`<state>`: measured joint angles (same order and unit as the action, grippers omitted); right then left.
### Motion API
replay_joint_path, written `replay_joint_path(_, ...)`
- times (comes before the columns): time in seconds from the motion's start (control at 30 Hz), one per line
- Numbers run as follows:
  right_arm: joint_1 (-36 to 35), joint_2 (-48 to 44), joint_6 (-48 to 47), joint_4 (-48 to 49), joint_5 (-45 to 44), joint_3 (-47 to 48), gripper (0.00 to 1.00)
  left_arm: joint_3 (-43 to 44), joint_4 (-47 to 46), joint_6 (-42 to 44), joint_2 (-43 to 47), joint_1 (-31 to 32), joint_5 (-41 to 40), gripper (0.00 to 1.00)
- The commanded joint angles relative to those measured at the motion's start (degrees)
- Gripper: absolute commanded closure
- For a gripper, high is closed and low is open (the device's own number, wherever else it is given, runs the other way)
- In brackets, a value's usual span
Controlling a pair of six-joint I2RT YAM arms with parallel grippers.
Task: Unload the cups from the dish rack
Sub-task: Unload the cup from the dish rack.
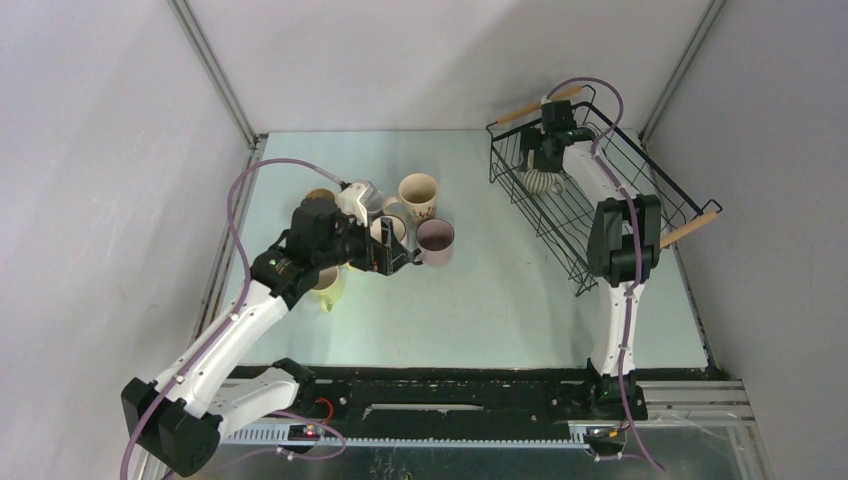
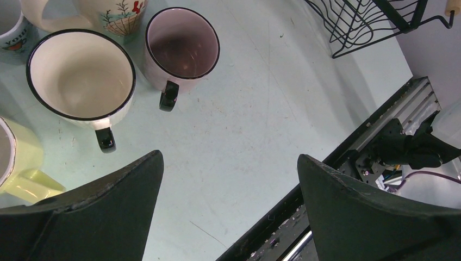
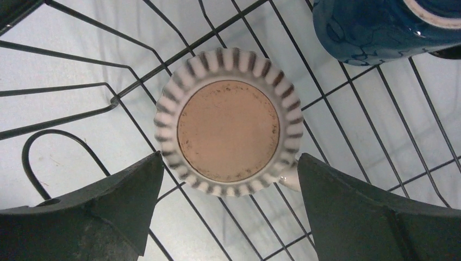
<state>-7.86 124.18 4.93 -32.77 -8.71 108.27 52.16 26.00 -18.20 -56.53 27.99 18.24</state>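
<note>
The right gripper hangs inside the dish rack at the far right of the table. Its jaws are spread wide and hold nothing. It sits directly over a ribbed beige cup that lies on the wire floor, apparently base up, with its handle toward the right finger. A dark blue cup rests just beside it in the rack.

The left gripper is also wide open and empty, and hovers at the near edge of a cluster of cups on the left half of the table. Just beyond its fingers stand a mauve-pink cup and a black-rimmed cream cup, both upright and close together. A pale yellow-green cup sits at the near left of the cluster and a floral-printed cup at the far side. A white cup and a tan cup stand far left, partly hidden by the arm.
</note>
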Motion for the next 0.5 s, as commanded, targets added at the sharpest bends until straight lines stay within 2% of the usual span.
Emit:
replay_joint_path(0.0, -0.3, 1.2, 4.8, -4.5, -1.2, 5.4, 0.0, -1.6, -1.3, -0.6, -0.3, 0.2, 0.8, 0.0)
replay_joint_path(0.13, -0.6, 4.3, 11.6, -10.4, -5.4, 11.8, 0.0, -1.8, -1.3, -0.6, -0.3, 0.2, 0.8, 0.0)
replay_joint_path(0.27, -0.3, 7.4, 16.8, -13.7, -4.6, 17.5, 0.0, -1.8, -1.3, -0.6, -0.5, 0.2, 0.8, 0.0)
replay_joint_path(0.47, 0.0, 7.7, 13.9, -11.8, -0.6, 19.9, 0.0, -1.9, -1.2, -0.5, -0.4, 0.3, 0.6, 0.0)
